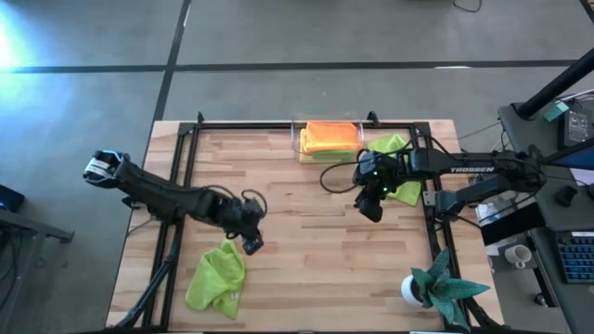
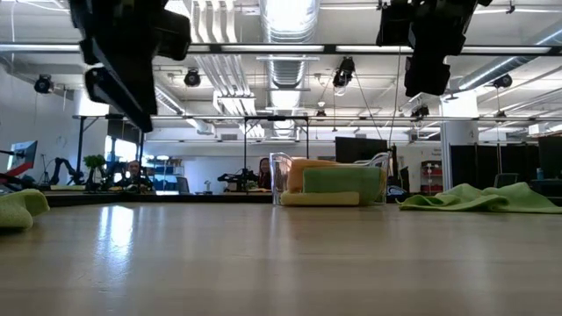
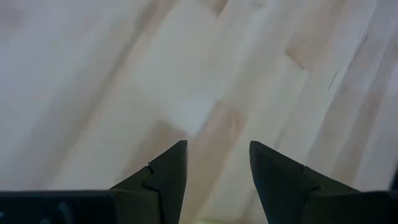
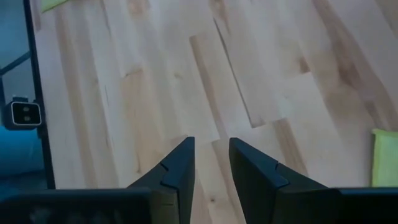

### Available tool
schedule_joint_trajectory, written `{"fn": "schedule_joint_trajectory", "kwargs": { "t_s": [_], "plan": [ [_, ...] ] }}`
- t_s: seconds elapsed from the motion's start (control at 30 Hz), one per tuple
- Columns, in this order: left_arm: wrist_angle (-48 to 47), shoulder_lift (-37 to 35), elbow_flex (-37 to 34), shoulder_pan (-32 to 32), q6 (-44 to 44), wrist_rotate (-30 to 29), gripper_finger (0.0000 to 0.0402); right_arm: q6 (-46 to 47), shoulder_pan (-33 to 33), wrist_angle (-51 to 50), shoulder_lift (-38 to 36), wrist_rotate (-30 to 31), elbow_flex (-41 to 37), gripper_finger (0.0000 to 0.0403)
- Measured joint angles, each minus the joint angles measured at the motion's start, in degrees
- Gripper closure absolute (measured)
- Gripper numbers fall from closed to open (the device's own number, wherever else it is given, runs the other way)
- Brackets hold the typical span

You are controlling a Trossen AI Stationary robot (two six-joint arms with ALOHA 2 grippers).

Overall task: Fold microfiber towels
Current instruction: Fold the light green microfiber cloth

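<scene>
The only writing you can read is "TROSSEN" in white along the right arm's forearm in the high view. Your left pincer (image 1: 251, 243) hangs above the wooden worktop (image 1: 306, 250) near its front left part, just beside a crumpled lime green towel (image 1: 216, 278) that lies at the front left; its wrist view shows the two dark fingers (image 3: 165, 177) standing well apart with only bare wood between them, so it is open and holds nothing. Your right pincer (image 1: 369, 208) hangs over the worktop right of centre, and its own wrist view shows the fingers (image 4: 180, 168) with a narrow gap between them and plain boards showing through, so it is partly open and grips nothing. In the low view both pincers sit high above the surface, clear of it. Just beside the right arm's wrist, toward the back right, a second lime green towel (image 1: 397, 167) lies spread flat and loose, partly under the arm. At the back edge, a clear plastic bin (image 1: 299, 139) holds folded cloths: an orange towel (image 1: 331, 132) on a yellow towel (image 1: 325, 154) in the high view, and from the low view a green folded towel (image 2: 341, 180) shows at the bin's front. A teal spiky plant in a white pot (image 1: 436, 286) stands at the front right corner, well apart from both pincers.
</scene>
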Motion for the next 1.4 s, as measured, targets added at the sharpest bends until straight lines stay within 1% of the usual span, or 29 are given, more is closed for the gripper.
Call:
{"fn": "schedule_joint_trajectory", "kwargs": {
  "t_s": [0.1,0.27,0.4,0.5,0.7,0.87,1.1,1.2,1.4],
  "plan": [
    [-1.19,0.29,-0.27,-2.58,-8.62,0.02,0.0244,-0.02,0.82,0.11,0.09,0.25,0.00,0.0308],
    [-8.89,0.30,0.78,-5.06,-22.61,0.17,0.0244,-0.02,1.12,0.24,0.09,0.29,0.00,0.0305],
    [-17.27,0.24,2.56,-6.25,-31.03,0.24,0.0244,-0.38,1.12,0.31,0.09,0.32,0.00,0.0308],
    [-19.36,0.24,2.43,-6.50,-36.33,0.35,0.0244,-0.48,1.12,0.37,0.09,0.46,0.00,0.0309],
    [-19.42,2.35,1.55,-6.65,-39.97,0.63,0.0244,-0.48,1.10,0.79,0.11,2.44,0.00,0.0309],
    [-19.23,4.92,1.54,-6.66,-44.20,2.78,0.0244,-0.07,1.15,2.56,0.11,3.35,-0.02,0.0309],
    [-18.93,9.60,1.98,-6.78,-44.44,4.67,0.0244,-0.07,1.17,4.29,0.11,3.42,-0.02,0.0309],
    [-18.92,10.96,1.91,-6.79,-44.48,5.75,0.0244,-0.07,1.19,5.29,0.11,3.42,-0.02,0.0309],
    [-18.49,12.62,1.79,-6.79,-44.48,6.09,0.0244,-0.06,1.19,5.27,0.11,3.42,-0.02,0.0309]
  ]
}}
